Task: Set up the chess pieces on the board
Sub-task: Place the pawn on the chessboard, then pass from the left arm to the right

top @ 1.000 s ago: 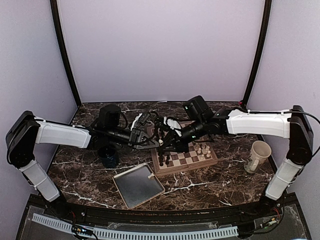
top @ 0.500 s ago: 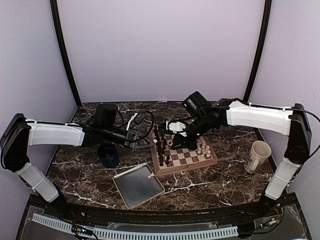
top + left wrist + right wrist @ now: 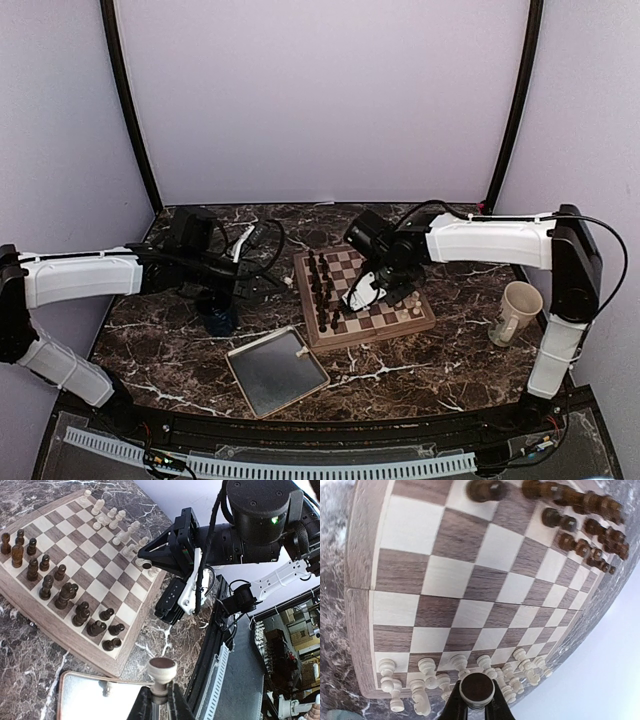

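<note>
**Top view.** A dark marble table [image 3: 440, 372] is seen from above. The board [image 3: 380, 333] lies near its middle, slightly to the right. Dark pieces [image 3: 320, 290] are lined along the board's left side, and the cream chess pieces [image 3: 405, 300] are gathered at its right side. The right gripper [image 3: 358, 295] is held low over the board's middle; how its fingers stand cannot be told from here. The left arm [image 3: 80, 275] is stretched in from the left and ends short of the board, near a blue cup [image 3: 217, 315]. A grey tray [image 3: 262, 385] lies in front of the board's left corner, and a lone cream piece [image 3: 300, 352] rests on it by its right edge. A cream mug [image 3: 515, 312] stands well to the right.

**Left wrist view.** The left gripper [image 3: 160, 696] is pressed together on the stem of a cream piece [image 3: 161, 669]. The round base of this piece is turned toward the camera. The tray's corner and the board's near edge are seen below it.

**Right wrist view.** The right gripper is closed on a cream-rimmed piece [image 3: 476, 688], whose dark round base faces the camera. It is held above the board's edge, where the cream chess pieces are crowded in two uneven rows. The dark pieces are seen at the far side.
</note>
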Robot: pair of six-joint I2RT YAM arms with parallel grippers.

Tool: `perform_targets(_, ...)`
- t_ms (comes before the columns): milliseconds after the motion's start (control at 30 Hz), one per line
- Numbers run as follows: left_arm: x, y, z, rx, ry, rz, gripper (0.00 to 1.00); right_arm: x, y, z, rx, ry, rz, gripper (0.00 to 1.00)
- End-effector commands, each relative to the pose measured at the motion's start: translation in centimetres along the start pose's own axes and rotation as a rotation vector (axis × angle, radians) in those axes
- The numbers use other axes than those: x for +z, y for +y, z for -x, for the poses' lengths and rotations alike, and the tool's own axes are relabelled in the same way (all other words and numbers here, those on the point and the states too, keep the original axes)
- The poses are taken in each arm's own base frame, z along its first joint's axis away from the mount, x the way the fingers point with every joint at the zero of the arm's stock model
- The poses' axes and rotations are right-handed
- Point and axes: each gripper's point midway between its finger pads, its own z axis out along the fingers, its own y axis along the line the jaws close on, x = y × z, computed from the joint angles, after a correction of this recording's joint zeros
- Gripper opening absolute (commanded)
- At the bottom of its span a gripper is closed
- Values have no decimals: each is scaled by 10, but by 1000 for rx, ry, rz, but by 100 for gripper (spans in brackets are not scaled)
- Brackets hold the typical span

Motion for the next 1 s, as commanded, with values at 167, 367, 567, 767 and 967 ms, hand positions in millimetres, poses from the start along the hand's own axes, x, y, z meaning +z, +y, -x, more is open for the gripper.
perform_targets(167, -6, 16, -15, 3, 16, 67, 9, 9, -7, -6, -336, 266, -280, 11)
perform_targets(367, -4, 18, -18, -3, 23, 65, 9, 15, -11, -4, -378, 312, -420, 18)
perform_targets(567, -2, 21, -22, -6, 36, 67, 9, -27, -31, 11, -262, 216, -472, 30)
perform_targets(767, 7, 25, -23, -13, 101, 66, 9, -77, -47, 9, -167, 134, -417, 34)
perform_targets(967, 20, 20, -30, -75, 201, -16, 9, -115, -42, 20, 41, -118, -284, 39)
